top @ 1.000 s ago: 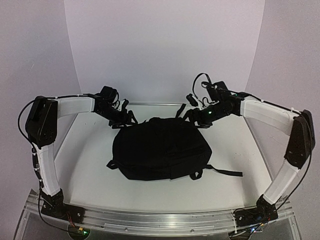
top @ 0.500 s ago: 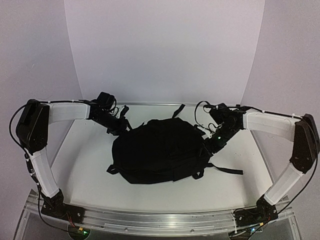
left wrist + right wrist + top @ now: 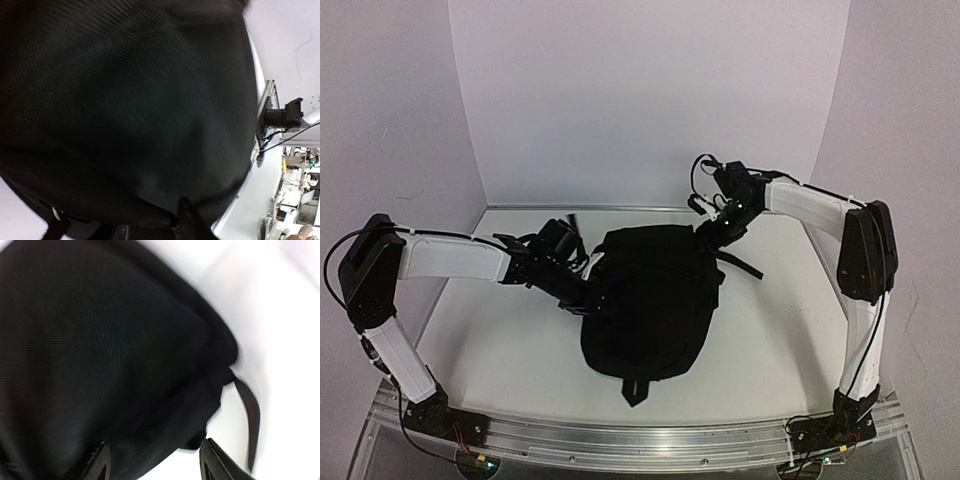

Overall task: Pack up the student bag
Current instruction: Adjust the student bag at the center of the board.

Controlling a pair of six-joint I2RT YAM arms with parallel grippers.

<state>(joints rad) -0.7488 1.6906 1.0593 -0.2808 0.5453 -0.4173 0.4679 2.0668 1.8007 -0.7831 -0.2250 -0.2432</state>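
The student bag (image 3: 650, 300), a large black fabric backpack, lies mid-table with its long axis running near to far. My left gripper (image 3: 588, 296) is at the bag's left edge, shut on a fold of its fabric. In the left wrist view the bag (image 3: 125, 100) fills most of the frame and parts of both fingers show by the pinched fold. My right gripper (image 3: 712, 232) is at the bag's far right corner. In the right wrist view it (image 3: 157, 462) is open, jaws wide apart over the bag (image 3: 100, 350).
A loose black strap (image 3: 740, 263) trails off the bag's far right corner; it also shows in the right wrist view (image 3: 250, 415). A short strap loop (image 3: 635, 388) sticks out toward the table's front rail (image 3: 640, 435). White walls enclose the back and sides.
The bag has turned about a quarter turn and now lies lengthwise. My left gripper came nearer and rightward with the bag's edge. My right gripper moved back to the bag's far right corner.
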